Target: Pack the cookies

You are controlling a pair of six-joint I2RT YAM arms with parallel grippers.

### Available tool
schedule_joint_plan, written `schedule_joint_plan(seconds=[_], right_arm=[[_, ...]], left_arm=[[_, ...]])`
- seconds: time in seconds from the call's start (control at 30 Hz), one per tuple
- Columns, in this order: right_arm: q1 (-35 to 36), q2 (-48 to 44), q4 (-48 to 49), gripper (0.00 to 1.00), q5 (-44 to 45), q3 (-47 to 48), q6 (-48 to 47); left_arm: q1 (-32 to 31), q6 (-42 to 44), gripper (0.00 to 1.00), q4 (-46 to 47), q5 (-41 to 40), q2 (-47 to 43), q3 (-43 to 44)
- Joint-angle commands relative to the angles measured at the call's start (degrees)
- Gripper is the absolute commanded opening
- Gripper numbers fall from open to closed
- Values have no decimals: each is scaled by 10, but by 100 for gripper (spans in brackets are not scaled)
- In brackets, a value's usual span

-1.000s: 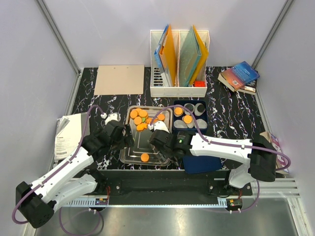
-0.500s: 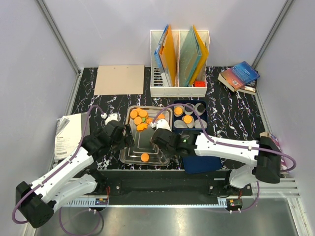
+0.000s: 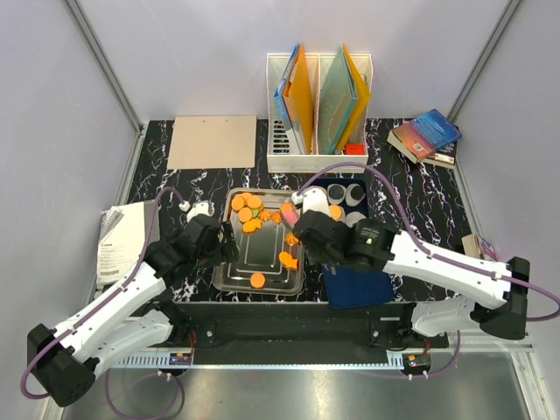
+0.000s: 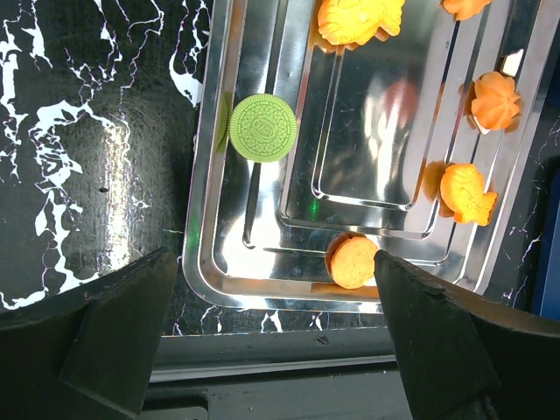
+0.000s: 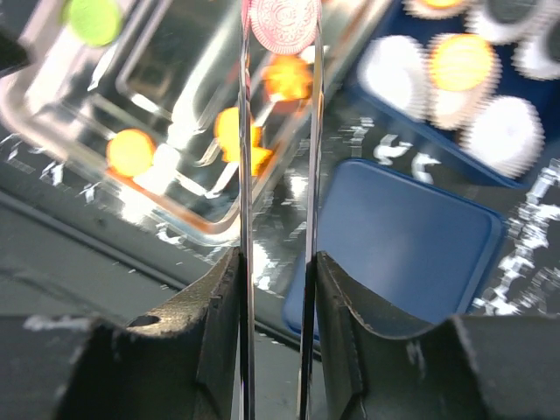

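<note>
steel tray [image 4: 199,262] near rim sits below the left gripper [image 4: 271,262], its fingers spread wide and empty. a green cookie [image 4: 262,128] lies by the left rim, orange cookies [image 4: 353,261] further right. the right gripper [image 3: 289,216] pinches a pink cookie [image 5: 283,19] with metal tongs above the tray's right side, near the blue lid [image 5: 394,254].

The left arm [image 3: 114,302] reaches up from the near-left corner, its claw [image 4: 271,262] pointing down with both fingers spread wide. The right arm [image 3: 437,262] stretches leftward, its claw [image 3: 290,215] pinched narrow on metal tongs with a pink cookie [image 5: 282,21] at the tips.
</note>
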Motion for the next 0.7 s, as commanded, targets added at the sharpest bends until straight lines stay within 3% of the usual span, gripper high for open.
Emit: schedule_joint_plan(seconds=[0.0, 0.27, 0.67], right_arm=[[-42, -51, -27, 41, 30, -7, -12], [-121, -97, -25, 41, 12, -58, -41], [-135, -76, 27, 41, -26, -105, -49]], left_arm=[[-2, -4, 99, 6, -13, -2, 9], [-3, -1, 99, 6, -15, 19, 14], [-2, -1, 99, 6, -18, 31, 15]])
